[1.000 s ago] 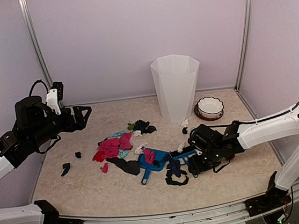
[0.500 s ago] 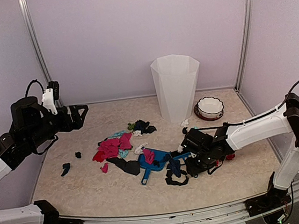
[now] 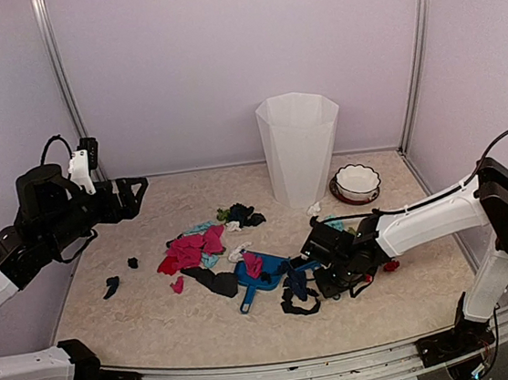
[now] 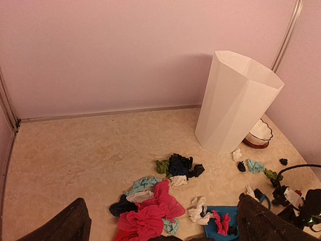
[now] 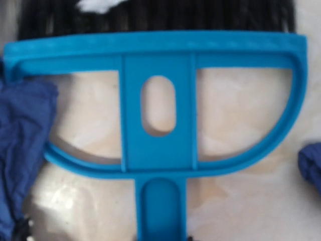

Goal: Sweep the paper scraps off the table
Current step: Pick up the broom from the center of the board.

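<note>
High over the left edge, left gripper point(image 3: 137, 194) spread wide. Near the front edge, right gripper point(image 3: 322, 272) down at the brush point(image 5: 155, 100), among scraps point(image 3: 189, 250); cannot tell if pinching.

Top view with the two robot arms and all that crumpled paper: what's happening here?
The right gripper is down at a blue brush among the paper scraps in the middle of the table. Whether it grips the brush is unclear. The left gripper hovers open and empty above the left side. A white bin stands at the back.
</note>
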Motion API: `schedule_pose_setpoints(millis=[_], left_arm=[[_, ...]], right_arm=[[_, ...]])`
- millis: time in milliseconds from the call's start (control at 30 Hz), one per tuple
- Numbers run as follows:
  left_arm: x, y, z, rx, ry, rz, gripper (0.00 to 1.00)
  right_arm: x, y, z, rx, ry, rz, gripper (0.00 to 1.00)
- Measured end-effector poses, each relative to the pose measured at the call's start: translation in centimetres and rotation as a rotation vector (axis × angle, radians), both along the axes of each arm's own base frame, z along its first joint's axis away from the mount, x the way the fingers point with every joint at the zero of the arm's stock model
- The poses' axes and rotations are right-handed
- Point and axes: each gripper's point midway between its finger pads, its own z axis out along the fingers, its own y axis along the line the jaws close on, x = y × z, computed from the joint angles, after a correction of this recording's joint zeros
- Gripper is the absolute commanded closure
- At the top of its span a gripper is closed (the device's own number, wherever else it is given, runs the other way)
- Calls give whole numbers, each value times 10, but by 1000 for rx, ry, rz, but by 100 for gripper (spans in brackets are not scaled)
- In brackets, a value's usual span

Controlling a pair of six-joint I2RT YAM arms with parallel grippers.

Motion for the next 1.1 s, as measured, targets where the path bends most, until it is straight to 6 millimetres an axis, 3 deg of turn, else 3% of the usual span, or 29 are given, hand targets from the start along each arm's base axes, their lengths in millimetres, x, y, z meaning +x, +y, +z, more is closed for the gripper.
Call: schedule_pose_setpoints(millis=[133, 333, 567, 767, 1100], left_arm=[[0, 0, 0, 0, 0, 0, 1], [0, 0, -1, 1, 2, 0, 1], [0, 0, -1, 3, 4, 0, 1], [0, 0, -1, 3, 4, 0, 1], [1, -1, -3, 5, 8, -1, 1]], right_arm=[[0, 0, 1, -9, -9, -2, 100], [2, -3, 1, -31, -18, -9, 100], [4, -24, 8, -137, -40, -24, 100], [13, -37, 41, -194, -115, -37, 100], [19, -40, 89, -152, -207, 2, 100]])
